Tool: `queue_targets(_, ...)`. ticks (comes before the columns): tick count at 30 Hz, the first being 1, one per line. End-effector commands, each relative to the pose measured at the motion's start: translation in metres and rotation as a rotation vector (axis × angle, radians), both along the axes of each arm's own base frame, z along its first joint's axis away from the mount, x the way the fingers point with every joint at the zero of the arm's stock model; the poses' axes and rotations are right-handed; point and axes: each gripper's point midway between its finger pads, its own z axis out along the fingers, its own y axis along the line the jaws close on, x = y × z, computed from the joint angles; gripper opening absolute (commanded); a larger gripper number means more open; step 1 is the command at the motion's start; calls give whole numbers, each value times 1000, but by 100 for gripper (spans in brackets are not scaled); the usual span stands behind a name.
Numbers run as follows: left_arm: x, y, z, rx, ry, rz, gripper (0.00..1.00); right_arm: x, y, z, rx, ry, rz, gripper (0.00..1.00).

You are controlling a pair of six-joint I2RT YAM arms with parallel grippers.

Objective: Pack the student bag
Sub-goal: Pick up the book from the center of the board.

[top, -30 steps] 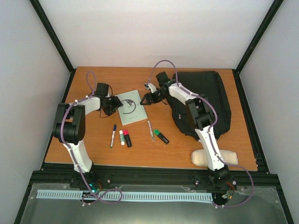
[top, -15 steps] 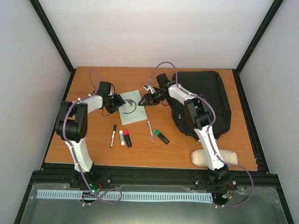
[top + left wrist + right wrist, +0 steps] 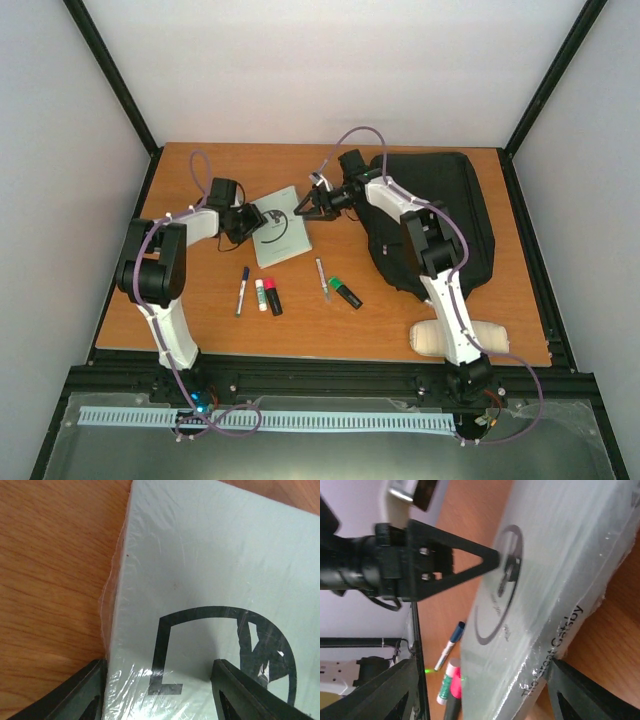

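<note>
The left pincer (image 3: 249, 221), jaws apart, straddled one edge of a pale grey-green, shrink-wrapped paperback book (image 3: 280, 238). One finger hung over the bare wooden table (image 3: 200, 310) and the other over the black ring logo on the cover. Facing it across the book, the right pincer (image 3: 306, 206) also had its jaws apart. The book's spine corner sat between its fingers with a gap on one side, so it did not look clamped.

Just behind and to the right of the right pincer, the large black soft fabric student bag (image 3: 455, 215) lay flat on the table. Its opening could not be made out.

The step in hand appeared to be picking up the book for the bag. To do it well, the left pincer would likely steady the slippery wrap. The right pincer would close squarely across the spine, deep enough to grip the book rather than loose film, then lift it level.
</note>
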Motion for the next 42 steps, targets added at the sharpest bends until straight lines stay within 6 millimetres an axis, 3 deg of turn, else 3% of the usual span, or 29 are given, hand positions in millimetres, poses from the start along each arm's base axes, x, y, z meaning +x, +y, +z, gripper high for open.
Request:
queue_targets(1, -61, -21, -67, -41, 250, -49, 59, -29, 32, 82, 195, -85, 128, 72)
queue_targets(5, -57, -24, -60, -63, 214, -49, 59, -23, 38, 85, 188, -69, 97, 70)
queue_targets(11, -57, -23, -56, -65, 204, -32, 59, -15, 37, 40, 4, -90, 8, 63)
queue_targets(15, -62, -12, -57, -4, 231, -9, 60, -6, 21, 30, -135, -182, -45, 66)
queue_targets(19, -60, -1, -45, 63, 204, 4, 65, 3, 2, 27, -234, -242, -99, 66)
queue_targets(22, -56, 0, -33, 76, 178, -10, 73, 9, -12, 12, -304, -257, -131, 66)
queue_targets(24, -54, 1, -28, 85, 167, -18, 74, 12, -21, 0, -346, -251, -150, 66)
queue_targets(30, -45, 9, 5, 128, 66, -5, 64, 10, -36, -32, -439, -230, -171, 72)
queue_targets(37, -28, -3, 1, 97, 99, -41, 52, 4, -37, -56, -453, -174, -157, 73)
queue_targets(42, -12, -13, -1, 70, 101, -76, 42, -12, -28, -77, -391, -72, -106, 74)
